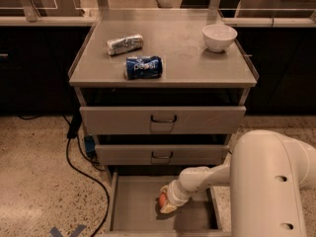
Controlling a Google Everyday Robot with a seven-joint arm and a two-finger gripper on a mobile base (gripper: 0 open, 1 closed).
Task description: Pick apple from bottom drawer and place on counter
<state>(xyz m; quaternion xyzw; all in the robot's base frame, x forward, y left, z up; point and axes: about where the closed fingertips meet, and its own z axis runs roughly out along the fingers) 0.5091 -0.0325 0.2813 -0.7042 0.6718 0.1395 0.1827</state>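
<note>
As the gripper (167,205) reaches into the bottom drawer (133,201), the apple (162,199) sits touching its tip. Whether it is clamped I cannot tell; the counter (182,48) lies well above.

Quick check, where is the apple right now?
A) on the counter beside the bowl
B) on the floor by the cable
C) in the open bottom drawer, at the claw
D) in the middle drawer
C: the apple shows inside the open bottom drawer, with the claw right up against it.
</note>
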